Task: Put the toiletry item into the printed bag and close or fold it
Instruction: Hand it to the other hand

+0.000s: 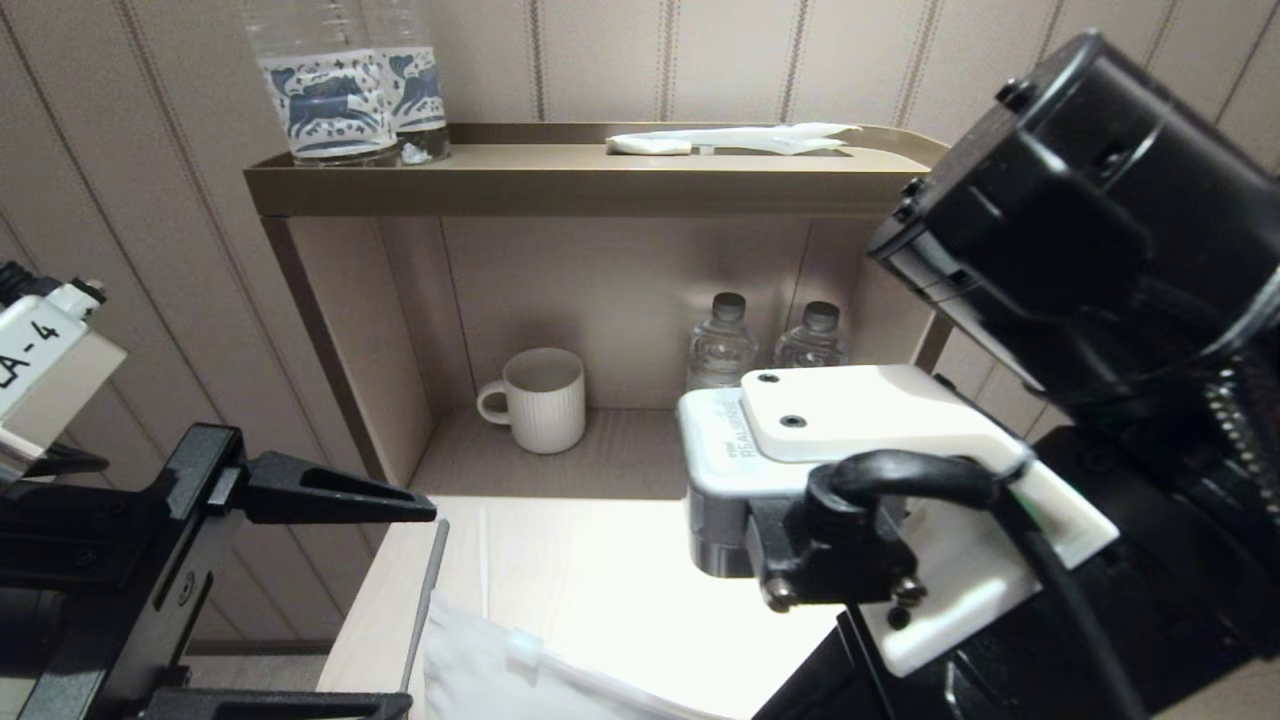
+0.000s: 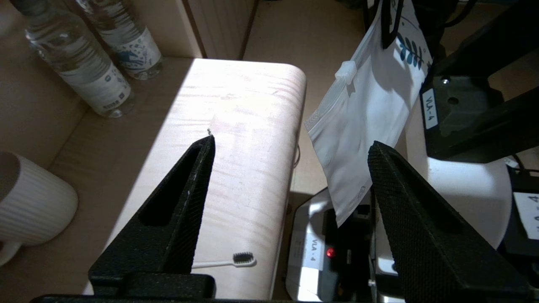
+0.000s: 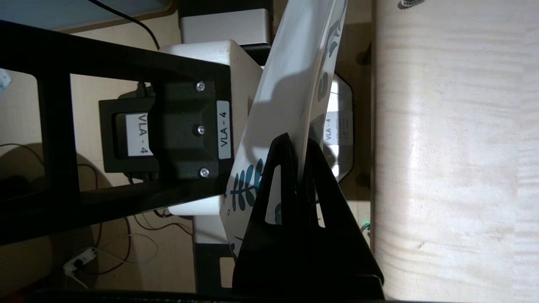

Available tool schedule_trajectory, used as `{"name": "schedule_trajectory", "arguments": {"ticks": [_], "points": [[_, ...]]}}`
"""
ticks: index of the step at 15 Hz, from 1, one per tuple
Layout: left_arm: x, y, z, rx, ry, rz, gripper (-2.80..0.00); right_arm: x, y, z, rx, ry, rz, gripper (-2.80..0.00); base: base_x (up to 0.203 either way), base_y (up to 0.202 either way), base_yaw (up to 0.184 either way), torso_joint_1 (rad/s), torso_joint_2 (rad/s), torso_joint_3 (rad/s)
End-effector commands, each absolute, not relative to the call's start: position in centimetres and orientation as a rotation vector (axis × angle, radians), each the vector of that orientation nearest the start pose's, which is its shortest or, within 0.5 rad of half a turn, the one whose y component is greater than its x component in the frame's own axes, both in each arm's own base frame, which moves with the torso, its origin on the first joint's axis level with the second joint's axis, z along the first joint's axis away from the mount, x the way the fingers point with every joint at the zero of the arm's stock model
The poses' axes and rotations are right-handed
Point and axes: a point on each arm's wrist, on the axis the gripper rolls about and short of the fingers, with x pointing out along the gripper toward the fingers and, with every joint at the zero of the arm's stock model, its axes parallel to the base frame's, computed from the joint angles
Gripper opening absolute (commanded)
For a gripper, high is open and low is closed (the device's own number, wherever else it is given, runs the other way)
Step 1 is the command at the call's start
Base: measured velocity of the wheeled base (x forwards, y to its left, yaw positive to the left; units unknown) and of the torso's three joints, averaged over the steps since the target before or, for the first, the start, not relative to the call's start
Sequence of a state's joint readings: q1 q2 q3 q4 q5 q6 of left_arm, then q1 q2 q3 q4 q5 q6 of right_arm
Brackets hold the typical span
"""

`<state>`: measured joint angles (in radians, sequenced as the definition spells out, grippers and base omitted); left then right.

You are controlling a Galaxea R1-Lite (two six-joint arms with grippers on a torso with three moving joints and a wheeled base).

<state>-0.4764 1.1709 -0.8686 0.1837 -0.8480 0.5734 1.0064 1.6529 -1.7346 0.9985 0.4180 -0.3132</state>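
The printed bag (image 3: 290, 80), white with teal leaf prints, hangs in the air off the table's near edge. My right gripper (image 3: 300, 139) is shut on its top edge, and in the head view that gripper is out of frame. The bag (image 2: 366, 109) also shows in the left wrist view, with its zip strip facing the table, and its corner (image 1: 500, 660) reaches into the head view. A white toothbrush (image 2: 236, 261) with dark bristles lies on the light wooden table (image 2: 236, 126), near the left end. My left gripper (image 2: 292, 141) is open and empty, above the table's left end, beside the bag.
A ribbed white mug (image 1: 540, 400) and two small water bottles (image 1: 720, 345) stand in the cubby behind the table. The shelf (image 1: 560, 185) above carries two labelled bottles (image 1: 330, 90) and a plain white packet (image 1: 730, 140). The robot's base (image 2: 320, 252) lies below the table's near edge.
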Motion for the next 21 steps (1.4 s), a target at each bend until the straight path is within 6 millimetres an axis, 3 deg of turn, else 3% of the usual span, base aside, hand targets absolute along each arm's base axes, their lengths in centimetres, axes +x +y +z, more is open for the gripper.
{"name": "schedule_trajectory", "arguments": {"ticks": [1, 4, 8, 13, 21], "points": [[12.9, -8.7, 25.6, 0.365, 0.146, -1.418, 0.00, 13.3, 22.7, 30.2, -0.525, 0.755, 1.481, -2.80, 0.000, 0.000, 0.000, 0.000, 0.00, 0.000], [12.0, -8.4, 26.1, 0.235, 0.252, -1.517, 0.00, 13.6, 23.2, 30.1, -0.512, 0.696, 1.488, -2.80, 0.000, 0.000, 0.000, 0.000, 0.00, 0.000], [11.7, -8.2, 25.8, 0.215, 0.267, -1.530, 0.00, 13.8, 23.6, 30.2, -0.505, 0.659, 1.491, -2.80, 0.000, 0.000, 0.000, 0.000, 0.00, 0.000], [12.7, -8.8, 24.4, 0.178, 0.304, -1.572, 0.00, 12.9, 23.3, 31.1, -0.496, 0.607, 1.518, -2.80, 0.000, 0.000, 0.000, 0.000, 0.00, 0.000], [13.9, -9.5, 25.0, 0.190, 0.248, -1.577, 0.00, 12.0, 22.7, 31.9, -0.471, 0.578, 1.557, -2.80, 0.000, 0.000, 0.000, 0.000, 0.00, 0.000]]}}
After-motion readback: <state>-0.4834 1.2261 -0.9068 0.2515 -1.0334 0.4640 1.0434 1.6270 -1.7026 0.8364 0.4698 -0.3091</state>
